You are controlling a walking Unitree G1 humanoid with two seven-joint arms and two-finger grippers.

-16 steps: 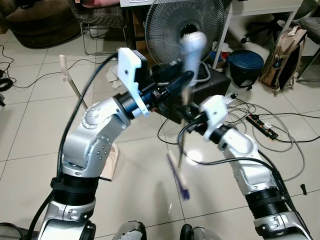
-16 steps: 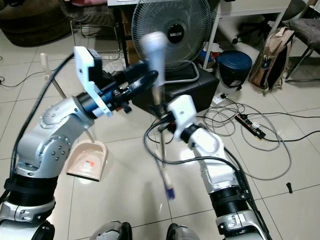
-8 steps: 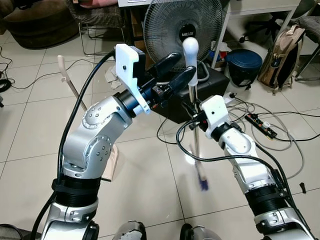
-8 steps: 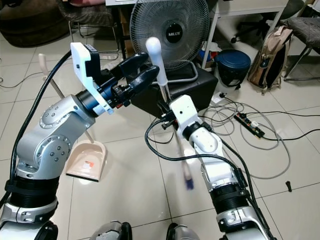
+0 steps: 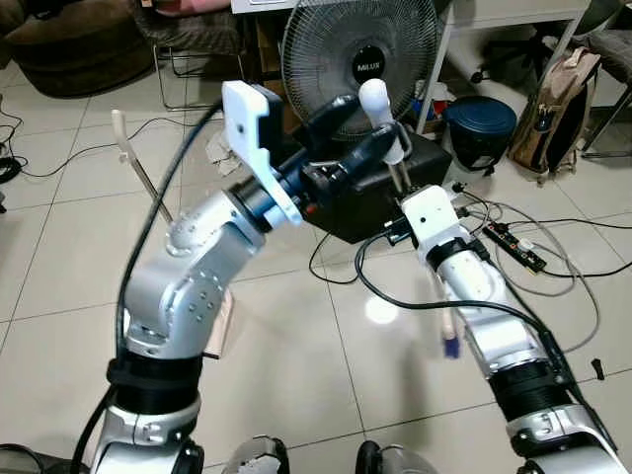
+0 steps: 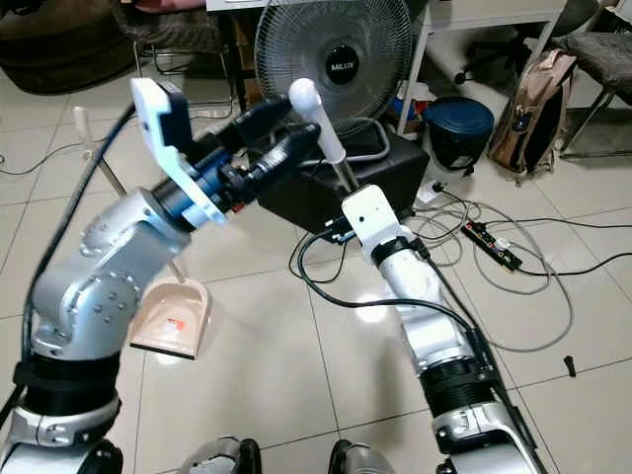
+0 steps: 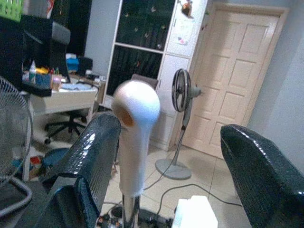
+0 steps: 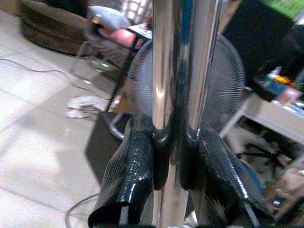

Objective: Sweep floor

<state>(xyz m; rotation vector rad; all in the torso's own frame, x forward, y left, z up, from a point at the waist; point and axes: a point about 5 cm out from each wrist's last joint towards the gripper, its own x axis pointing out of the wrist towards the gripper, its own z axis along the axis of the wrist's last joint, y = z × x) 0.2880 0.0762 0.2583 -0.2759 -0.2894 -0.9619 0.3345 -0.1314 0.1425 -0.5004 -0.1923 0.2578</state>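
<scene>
Gripping the chrome metal pole of the long broom, the right gripper has its two black fingers pressed against the shaft from both sides, as is seen in the right wrist view. In the head views the broom is held tilted, its rounded white plastic handle tip raised toward 11 o'clock of the white right wrist housing, while the lower end with a blurred blue part hangs just beside the right forearm, above the pale tiled floor.

The left gripper is held at the handle tip with its fingers spread wide; the white tip lies between them, close against one finger and well apart from the other. Whether that finger touches the tip cannot be told.

A beige plastic dustpan with an upright handle is seen on the floor at 9 o'clock of the broom, partly hidden by the silver left arm. Beyond the grippers, at 12 o'clock, a grey round-caged standing fan is placed on a black box. At 2 o'clock a dark blue lidded bucket and a tan backpack are seen, and black cables with a power strip are spread over the tiles at 3 o'clock.
</scene>
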